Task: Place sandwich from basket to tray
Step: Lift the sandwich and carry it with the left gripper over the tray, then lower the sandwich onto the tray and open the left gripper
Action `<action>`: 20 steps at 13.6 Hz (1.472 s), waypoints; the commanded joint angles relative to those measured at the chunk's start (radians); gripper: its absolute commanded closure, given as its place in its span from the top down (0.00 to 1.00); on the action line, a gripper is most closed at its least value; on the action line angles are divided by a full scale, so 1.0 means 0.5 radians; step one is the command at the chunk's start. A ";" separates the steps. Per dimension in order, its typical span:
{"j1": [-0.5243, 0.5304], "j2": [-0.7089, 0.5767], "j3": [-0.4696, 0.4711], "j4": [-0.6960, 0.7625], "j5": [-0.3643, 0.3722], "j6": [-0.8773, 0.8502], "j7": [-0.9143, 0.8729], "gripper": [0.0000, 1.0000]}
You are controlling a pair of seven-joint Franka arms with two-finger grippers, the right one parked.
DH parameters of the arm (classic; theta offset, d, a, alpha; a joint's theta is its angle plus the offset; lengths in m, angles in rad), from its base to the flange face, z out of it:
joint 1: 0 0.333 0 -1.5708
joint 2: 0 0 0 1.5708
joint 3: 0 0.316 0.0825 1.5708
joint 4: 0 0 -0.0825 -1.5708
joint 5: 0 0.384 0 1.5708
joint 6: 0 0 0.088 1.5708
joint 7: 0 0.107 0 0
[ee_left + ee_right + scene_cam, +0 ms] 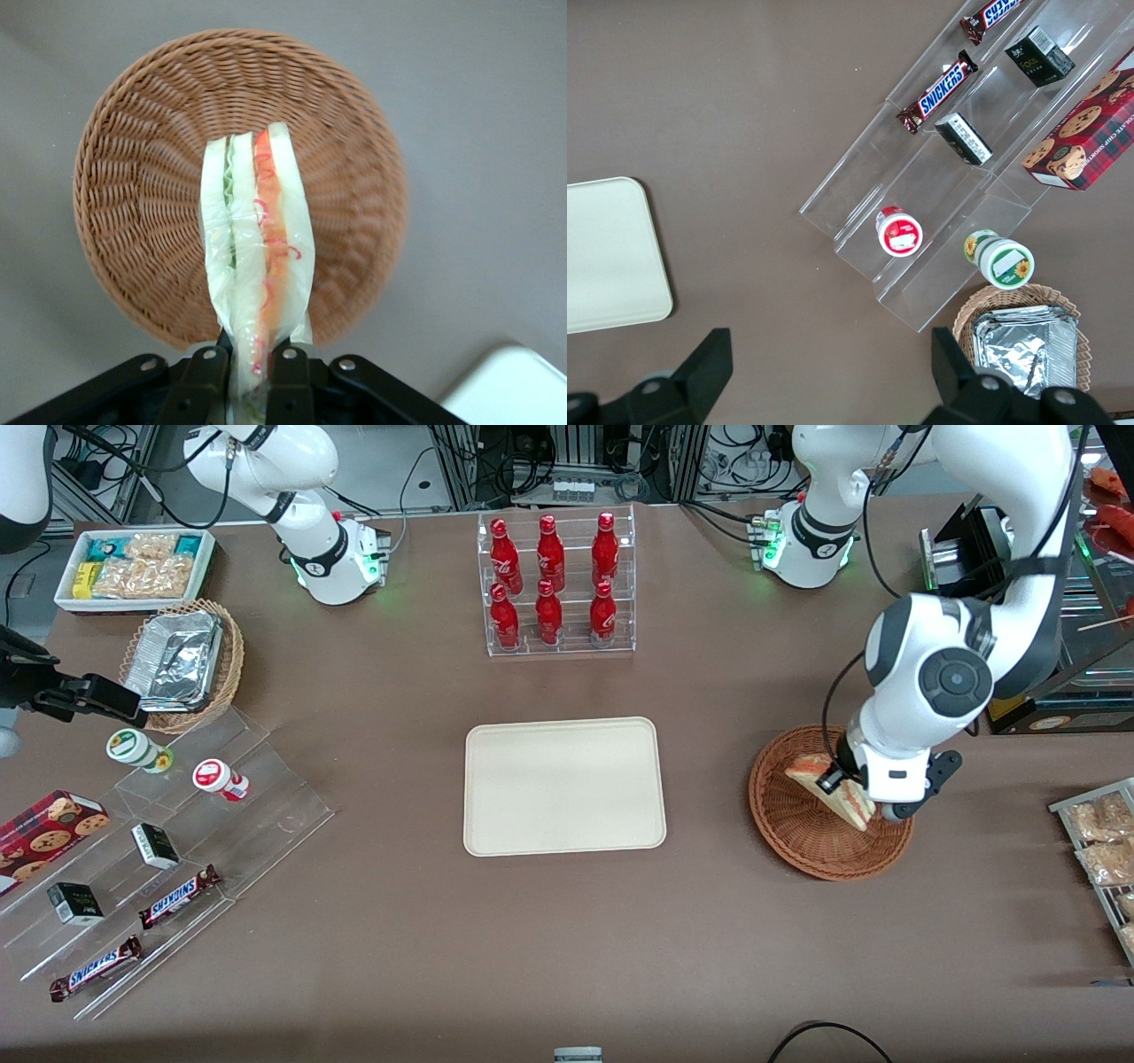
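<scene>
Sandwich [259, 239] pinched upright in the claw [251, 363], above the basket [133, 177].

The gripper [843, 786] holds the sandwich [828, 784] above the basket [802, 837], beside the tray [564, 786].

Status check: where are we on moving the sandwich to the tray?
Done: the gripper is shut on the sandwich, gripping its wrapped end. In hand: the sandwich is over the basket; whether it has lifted clear of the weave I cannot tell. Left: carry it toward the parked arm's end of the table to the tray, which holds nothing yet, set it down and release.
</scene>
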 commanded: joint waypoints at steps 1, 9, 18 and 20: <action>-0.005 0.054 -0.215 0.259 0.035 -0.164 -0.043 0.00; -0.117 0.394 -0.793 0.505 0.047 0.164 -0.049 0.00; -0.516 0.965 -0.784 0.671 0.581 0.446 -0.040 0.00; -0.538 1.038 -0.778 0.698 0.581 0.446 -0.022 0.00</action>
